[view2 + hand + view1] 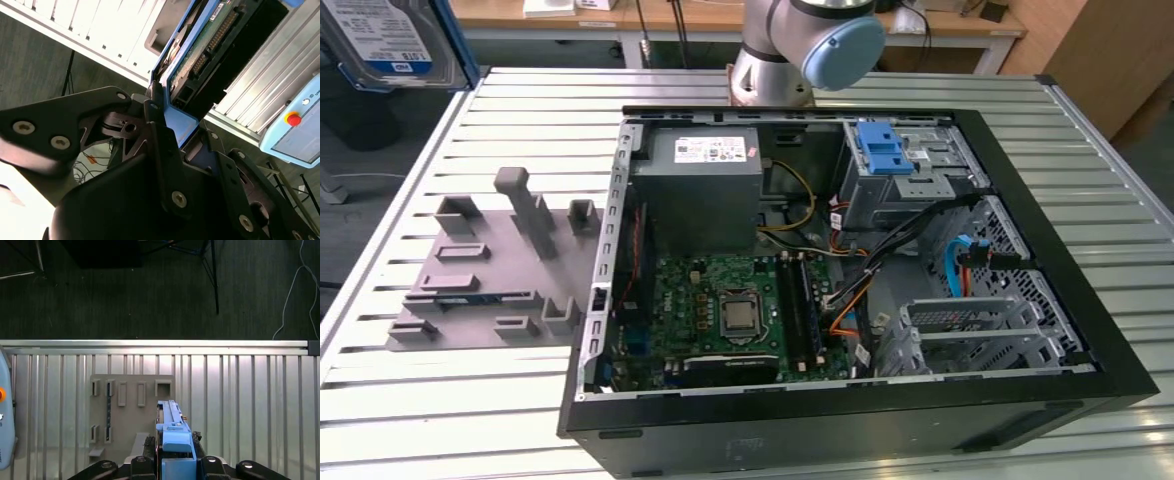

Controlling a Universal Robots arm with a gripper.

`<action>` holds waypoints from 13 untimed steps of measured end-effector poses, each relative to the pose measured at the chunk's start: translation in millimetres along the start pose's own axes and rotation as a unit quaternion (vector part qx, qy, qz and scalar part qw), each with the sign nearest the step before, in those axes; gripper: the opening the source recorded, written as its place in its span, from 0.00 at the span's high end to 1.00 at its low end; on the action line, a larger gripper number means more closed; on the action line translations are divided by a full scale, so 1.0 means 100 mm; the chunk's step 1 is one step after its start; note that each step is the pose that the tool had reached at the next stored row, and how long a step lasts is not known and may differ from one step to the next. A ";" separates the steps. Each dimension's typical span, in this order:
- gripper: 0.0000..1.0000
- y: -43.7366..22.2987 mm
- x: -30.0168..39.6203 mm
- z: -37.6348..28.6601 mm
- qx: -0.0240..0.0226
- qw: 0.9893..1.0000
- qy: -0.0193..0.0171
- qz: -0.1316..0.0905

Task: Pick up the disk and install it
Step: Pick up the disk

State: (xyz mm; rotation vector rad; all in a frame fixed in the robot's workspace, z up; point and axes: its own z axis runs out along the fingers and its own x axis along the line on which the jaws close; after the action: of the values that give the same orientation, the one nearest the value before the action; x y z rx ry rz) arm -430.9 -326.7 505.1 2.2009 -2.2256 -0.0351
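Jaws clamped on the disk point(172, 427): your gripper point(172, 455) holds it edge-on, long axis pointing straight out of the grip, raised off the slatted table point(240, 405). Grey fixture plate point(132, 410) lies there, open computer case point(854, 250) beside it.

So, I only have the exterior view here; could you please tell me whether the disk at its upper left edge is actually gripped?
Observer: Yes. In the second wrist view the black fingers are closed on the disk at its blue rail.
Operator: Thanks. Which face does that camera see?
Observer: The green circuit board side.
Operator: And what lies past the disk?
Observer: In the first wrist view it sits edge-on, with the grey fixture plate on the slatted table behind it.
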 end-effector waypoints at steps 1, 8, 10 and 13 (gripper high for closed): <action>0.64 -0.006 0.009 0.000 0.000 1.000 0.000 0.000; 0.64 -0.095 0.032 -0.002 0.000 1.000 0.000 0.000; 0.64 -0.119 0.039 -0.003 0.000 1.000 0.000 0.000; 0.64 -0.135 0.064 -0.004 0.000 1.000 0.000 0.000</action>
State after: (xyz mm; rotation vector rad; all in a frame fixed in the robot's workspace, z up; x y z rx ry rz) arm -417.5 -333.3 505.2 2.2007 -2.2252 -0.0357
